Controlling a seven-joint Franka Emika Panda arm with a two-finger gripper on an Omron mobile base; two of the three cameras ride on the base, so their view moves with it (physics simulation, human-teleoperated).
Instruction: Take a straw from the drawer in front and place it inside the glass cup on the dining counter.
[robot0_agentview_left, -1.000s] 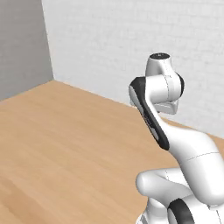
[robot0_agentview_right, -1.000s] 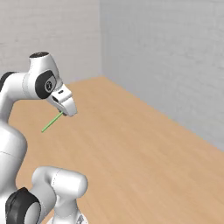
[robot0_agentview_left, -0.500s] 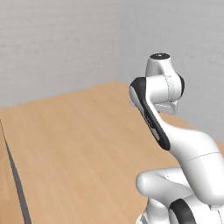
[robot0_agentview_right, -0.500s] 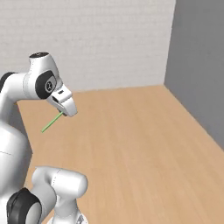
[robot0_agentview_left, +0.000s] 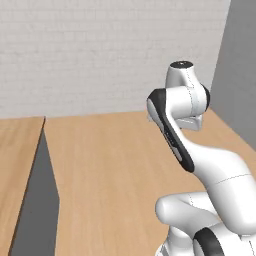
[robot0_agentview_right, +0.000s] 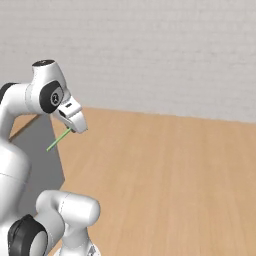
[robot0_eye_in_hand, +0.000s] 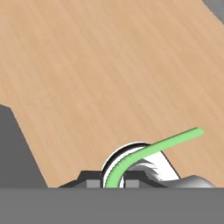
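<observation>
Wood floor (robot0_agentview_right: 165, 170), white brick wall (robot0_agentview_right: 150, 55), tool (robot0_agentview_right: 75, 129) clamped on straw (robot0_agentview_right: 58, 139)

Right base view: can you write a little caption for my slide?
The robot's gripper carries a thin green straw above a wooden floor, with a white brick wall behind.

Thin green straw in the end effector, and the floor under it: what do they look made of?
The thin light-green straw, shut in the end effector: probably plastic, uniform matte green, bent in the hand view. The light-brown floor: looks like wood, with faint lengthwise grain and a matte finish.
</observation>
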